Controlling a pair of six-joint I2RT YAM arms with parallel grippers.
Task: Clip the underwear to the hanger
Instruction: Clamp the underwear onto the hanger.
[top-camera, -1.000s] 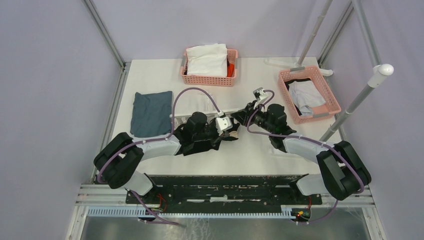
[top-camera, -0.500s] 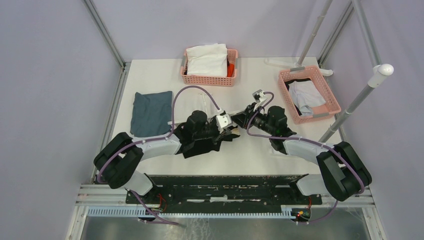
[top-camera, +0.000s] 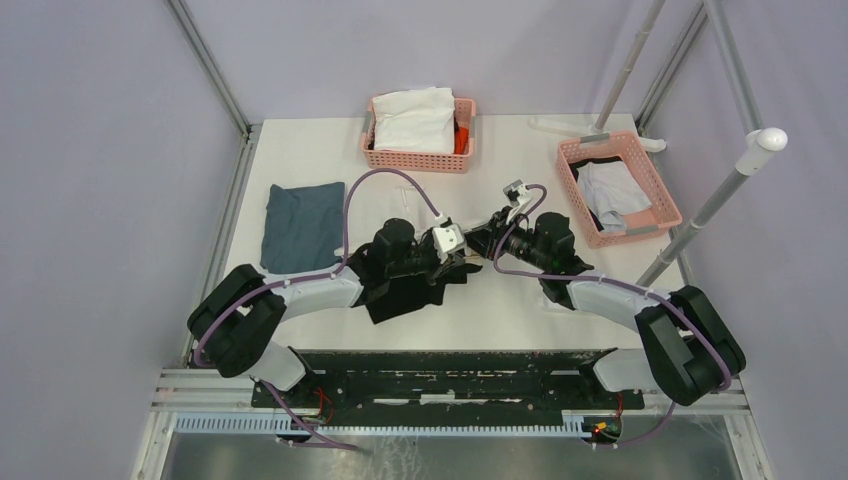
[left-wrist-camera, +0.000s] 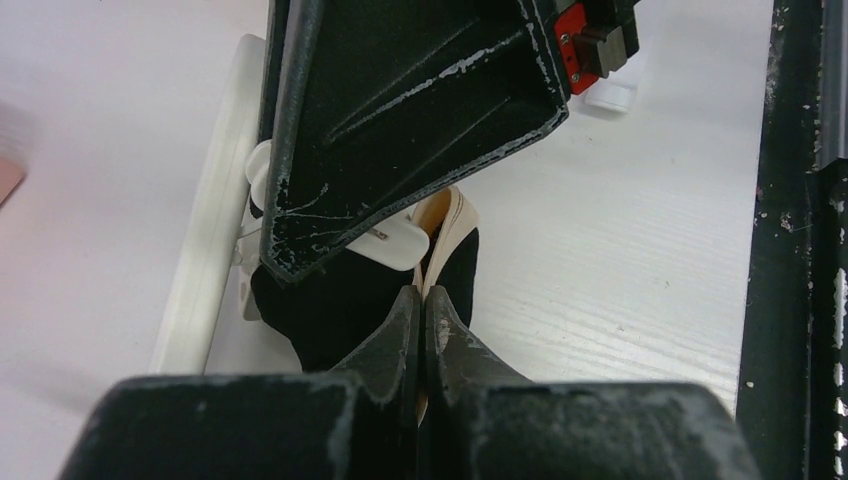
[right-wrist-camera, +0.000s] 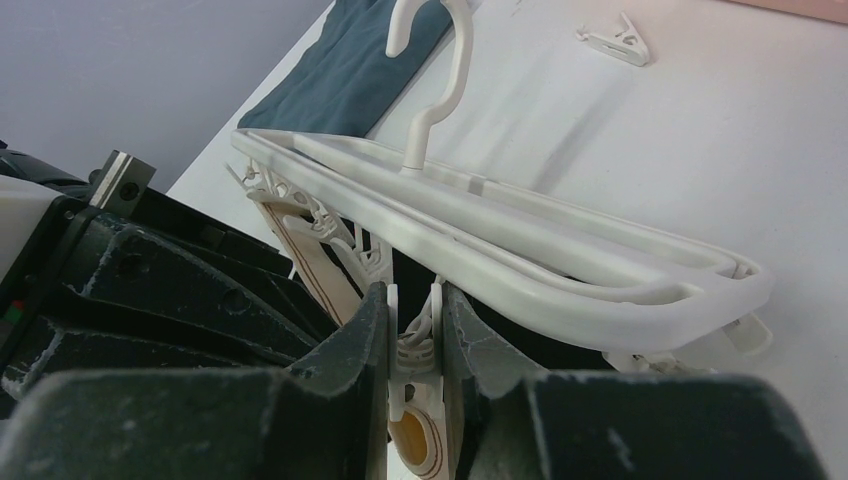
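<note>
The underwear (top-camera: 405, 296) lies just before the hanger (right-wrist-camera: 470, 225), a folded cloth (top-camera: 303, 225) left, 1 basket (top-camera: 415, 160) behind, another basket (top-camera: 588, 212) right.

Low in the frame's centre I see my right gripper (right-wrist-camera: 412, 302) pinching a white clip (right-wrist-camera: 412, 350) beneath the hanger (right-wrist-camera: 560, 290), its hook pointing toward the blue-grey cloth (right-wrist-camera: 360, 70) at upper left.
</note>
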